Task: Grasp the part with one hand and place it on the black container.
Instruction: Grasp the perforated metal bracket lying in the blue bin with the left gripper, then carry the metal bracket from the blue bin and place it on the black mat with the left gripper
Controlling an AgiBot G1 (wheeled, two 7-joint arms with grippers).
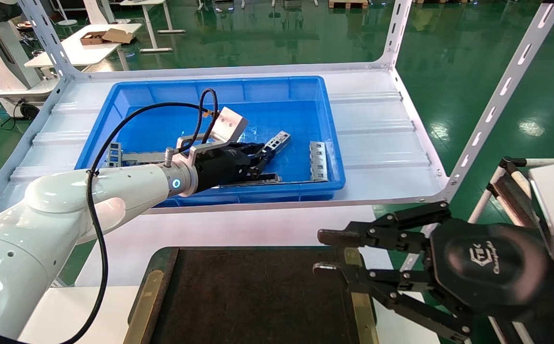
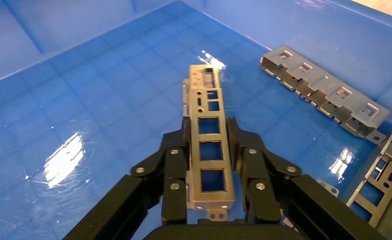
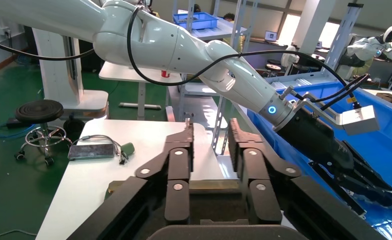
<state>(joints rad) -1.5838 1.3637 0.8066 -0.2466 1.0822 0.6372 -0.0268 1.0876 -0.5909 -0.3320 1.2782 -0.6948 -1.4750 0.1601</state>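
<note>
The blue bin (image 1: 327,138) surrounds the left gripper (image 1: 262,157), which reaches inside it above the bin floor, while the black container (image 1: 257,296) lies well in front of and below that gripper, on the near side of the bin's front wall, with nothing resting on it. The right gripper (image 1: 327,253) hangs parked over the container's right edge, fingers apart and holding nothing. The part (image 2: 208,137) sits between the left gripper's fingers (image 2: 174,170), which are closing on its two long edges; its far end projects forward beyond the fingertips. In the left wrist view the part appears still to rest on the bin floor, though this is a judgement. A second grey strip (image 2: 323,92) lies beyond and to one side of the gripper. The step in hand is the grasp, with the fingers still closing. The next move calls for raising the part above the bin wall, carrying it back toward the container, and lowering it flat before release.
</note>
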